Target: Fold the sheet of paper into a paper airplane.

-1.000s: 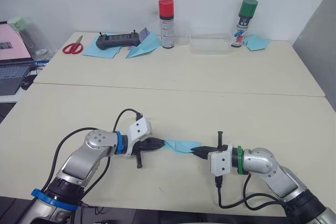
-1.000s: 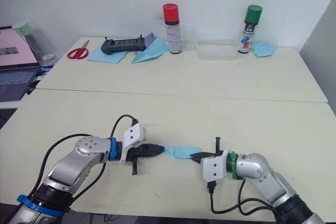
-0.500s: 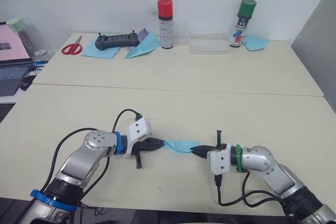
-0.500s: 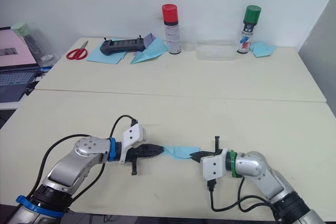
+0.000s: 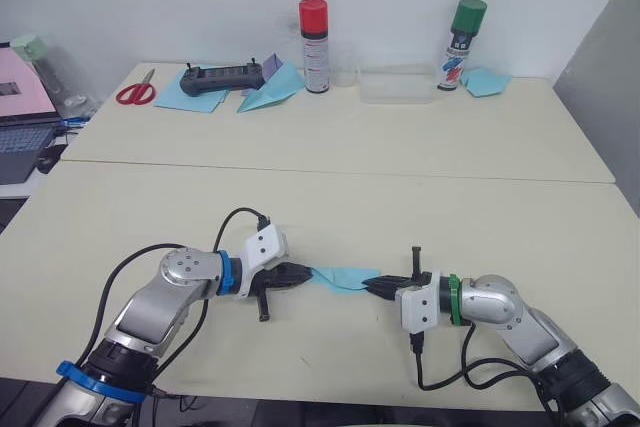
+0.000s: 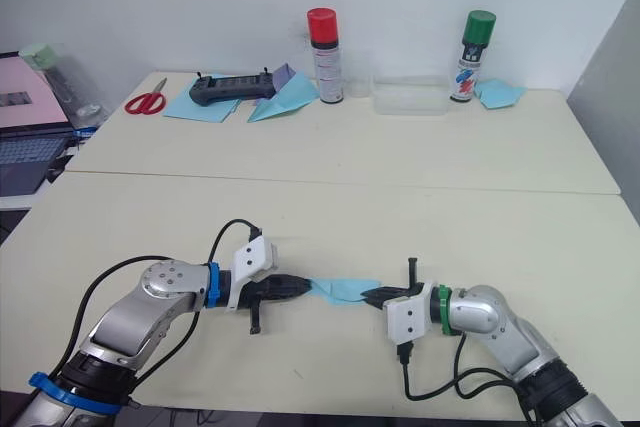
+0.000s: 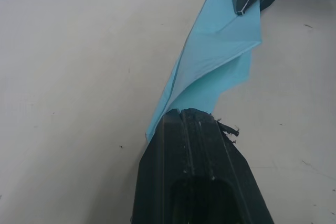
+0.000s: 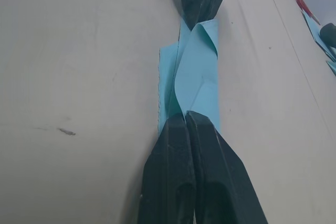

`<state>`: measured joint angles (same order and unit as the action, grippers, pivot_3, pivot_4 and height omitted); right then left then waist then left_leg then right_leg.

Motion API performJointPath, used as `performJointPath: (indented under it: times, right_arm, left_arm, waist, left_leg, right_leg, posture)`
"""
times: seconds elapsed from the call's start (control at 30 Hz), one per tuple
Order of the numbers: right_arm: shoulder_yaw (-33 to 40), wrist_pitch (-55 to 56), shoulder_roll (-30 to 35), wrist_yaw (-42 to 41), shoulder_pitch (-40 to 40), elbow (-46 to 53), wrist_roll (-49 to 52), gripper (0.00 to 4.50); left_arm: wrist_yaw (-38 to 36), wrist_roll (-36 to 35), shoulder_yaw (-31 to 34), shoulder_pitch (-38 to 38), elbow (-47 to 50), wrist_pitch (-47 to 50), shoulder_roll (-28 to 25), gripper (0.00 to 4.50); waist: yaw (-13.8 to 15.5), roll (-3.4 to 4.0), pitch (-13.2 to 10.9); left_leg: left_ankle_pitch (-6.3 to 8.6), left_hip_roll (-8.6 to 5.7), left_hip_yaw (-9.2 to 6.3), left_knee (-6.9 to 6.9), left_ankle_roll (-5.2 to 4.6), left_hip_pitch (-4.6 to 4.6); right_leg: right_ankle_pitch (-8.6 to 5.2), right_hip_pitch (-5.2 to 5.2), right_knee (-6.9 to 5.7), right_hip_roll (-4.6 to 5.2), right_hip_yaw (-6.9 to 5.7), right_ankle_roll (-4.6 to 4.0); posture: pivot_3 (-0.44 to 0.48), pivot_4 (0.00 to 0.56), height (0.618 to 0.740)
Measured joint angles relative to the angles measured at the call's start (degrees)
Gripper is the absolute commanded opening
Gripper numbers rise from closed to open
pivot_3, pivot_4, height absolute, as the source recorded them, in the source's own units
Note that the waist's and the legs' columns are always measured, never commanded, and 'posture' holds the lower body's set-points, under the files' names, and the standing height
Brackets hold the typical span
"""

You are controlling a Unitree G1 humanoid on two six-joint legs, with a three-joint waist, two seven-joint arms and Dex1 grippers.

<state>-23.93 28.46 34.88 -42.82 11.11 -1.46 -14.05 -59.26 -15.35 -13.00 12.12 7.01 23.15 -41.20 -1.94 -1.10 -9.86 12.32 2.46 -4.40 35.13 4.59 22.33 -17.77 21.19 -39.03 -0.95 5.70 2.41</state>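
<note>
Paper, from my head cameras, lies low over the near table, stretched between the left gripper and right gripper. On the left wrist feed I see the fingers closed tight on one folded end. On the right wrist feed, those fingers pinch the other end.

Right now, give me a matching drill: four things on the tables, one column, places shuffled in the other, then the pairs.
Things:
1. paper
2. scissors
3. red-capped can
4. clear box

Places:
A. far table, robot's far left
B. between the two cans
C. near table, pinched at both ends by the left gripper and right gripper
D. beside the paper dart

Pairs: 1-C, 2-A, 3-D, 4-B
</note>
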Motion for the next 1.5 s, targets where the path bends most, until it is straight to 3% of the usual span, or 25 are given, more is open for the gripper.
performJointPath:
  times: [1.03,1.17,1.37,1.5]
  right_arm:
    - [-1.1,3.5,-0.7,-1.0,3.5,-5.6,-0.1,0.03]
    - [-1.1,3.4,-0.7,-1.1,3.5,-5.6,-0.1,0.03]
    - [-1.0,3.4,-0.5,-1.5,3.5,-5.3,-0.1,0.03]
    - [-1.0,3.4,-0.4,-1.6,3.3,-5.0,-0.1,0.03]
  left_arm:
    - [-0.6,-0.1,0.0,-0.6,1.3,0.9,-1.4,0.0]
    - [-2.9,-5.3,3.0,0.2,0.3,7.6,-1.8,0.0]
    - [-3.2,-15.6,12.6,9.1,-2.9,20.0,-1.7,0.0]
    - [-2.1,-18.3,13.2,12.3,-2.0,23.0,1.2,0.0]
  waist:
    - [-0.5,-0.06,0.2]
    - [-0.6,-0.09,0.2]
    - [-0.8,-0.52,0.0]
    - [-0.9,-0.54,0.0]
  left_leg:
    - [0.0,0.02,0.06,-0.01,0.0,-0.44]
    - [0.0,0.02,0.04,-0.01,0.0,-0.43]
    - [0.0,0.0,0.0,0.0,0.0,-0.4]
    - [0.0,0.0,-0.01,-0.01,0.0,-0.37]
  right_leg:
    - [-0.03,-0.36,0.0,0.0,0.08,-0.06]
    - [-0.04,-0.35,-0.01,0.0,0.03,-0.08]
    - [-0.02,-0.38,0.04,0.01,-0.01,-0.04]
    - [-0.02,-0.39,0.05,0.01,-0.04,-0.03]
  posture:
    - [0.0,0.15,0.74]
    - [0.0,0.15,0.74]
    - [0.0,0.15,0.74]
    - [0.0,0.15,0.74]
